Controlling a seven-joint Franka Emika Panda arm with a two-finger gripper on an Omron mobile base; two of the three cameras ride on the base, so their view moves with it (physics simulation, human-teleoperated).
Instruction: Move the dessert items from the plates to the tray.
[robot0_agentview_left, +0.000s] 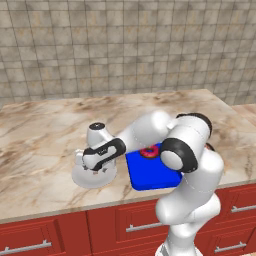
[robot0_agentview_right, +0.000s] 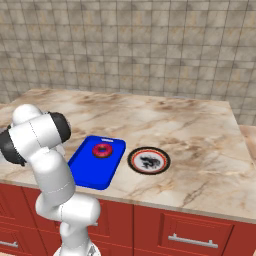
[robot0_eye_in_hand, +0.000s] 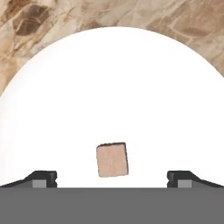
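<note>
I am holding my end effector (robot0_eye_in_hand: 112, 179) spread wide over the tan morsel (robot0_eye_in_hand: 112, 159) lying on the grey plate (robot0_agentview_left: 86, 177) near the counter's front edge, judging it light, crumbly, best pinched gently across its flat sides.

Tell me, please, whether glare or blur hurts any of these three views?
Hand view: the grey plate is washed out to flat white, rim shading lost, yet the tan morsel stays sharp. Left base view: the same plate shows grey shading. Right base view: even light, the doughnut and blue tray crisp.
</note>
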